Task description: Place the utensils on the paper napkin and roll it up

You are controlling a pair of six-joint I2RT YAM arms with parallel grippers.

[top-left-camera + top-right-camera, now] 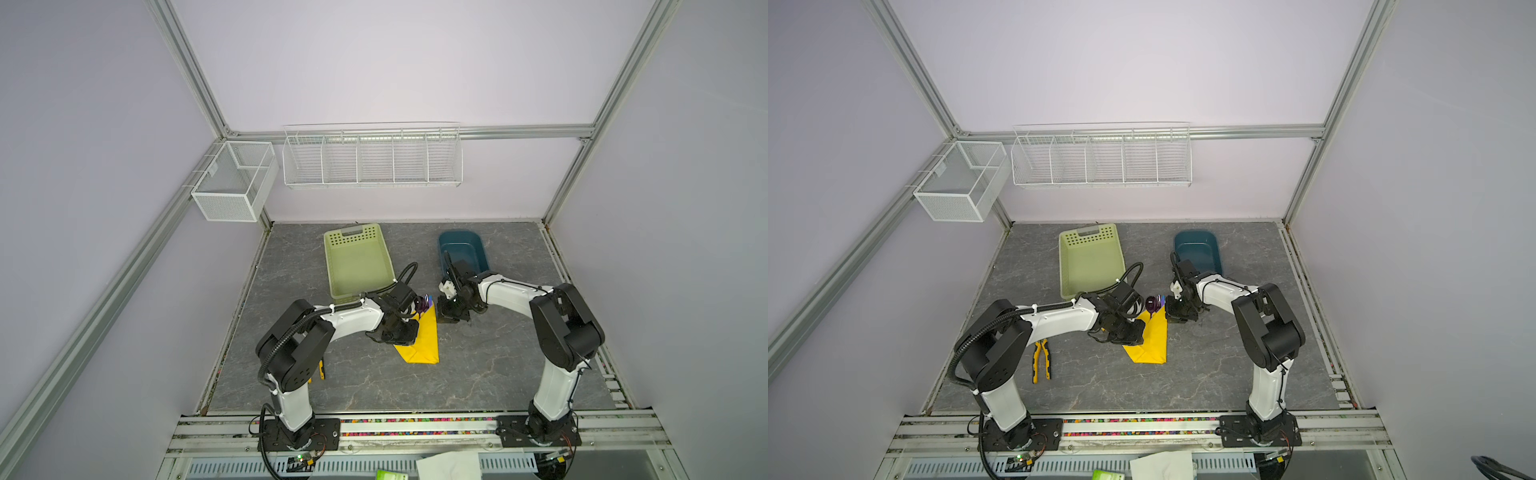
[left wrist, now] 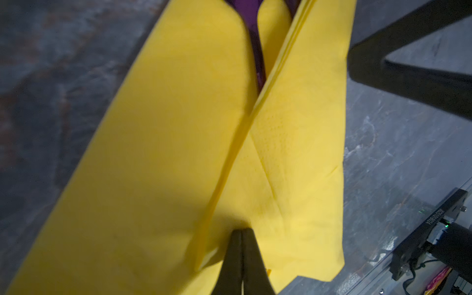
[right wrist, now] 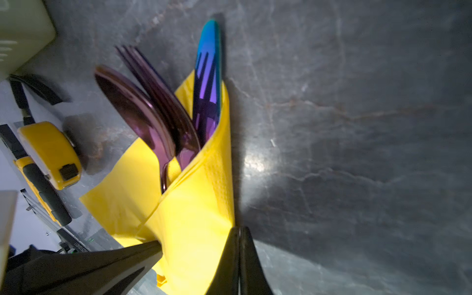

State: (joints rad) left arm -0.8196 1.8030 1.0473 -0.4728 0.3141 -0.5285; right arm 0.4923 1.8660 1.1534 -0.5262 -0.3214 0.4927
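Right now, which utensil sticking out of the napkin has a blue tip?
The knife, beside the fork; its blade fades blue to teal. The spoon and fork are purple.

Grey marbled table (image 1: 478,374) bears napkin (image 1: 424,345), basket (image 1: 357,270), tub (image 1: 461,249); pliers (image 1: 1041,359) (tape measure (image 3: 51,150) beside).

Pretty clearly a robotics lab test cell, not anyone's kitchen. Plain lavender panels are boxed in by aluminium extrusion posts (image 1: 189,70). Two white-and-black arms, left (image 1: 353,324) and right (image 1: 511,293), are bolted to a rail (image 1: 415,441) at the front of a grey marble-look surface (image 1: 478,374). There's a white wire rack (image 1: 372,160) and a mesh basket (image 1: 232,183) hung on the walls, plus exposed cable conduit (image 1: 286,336).
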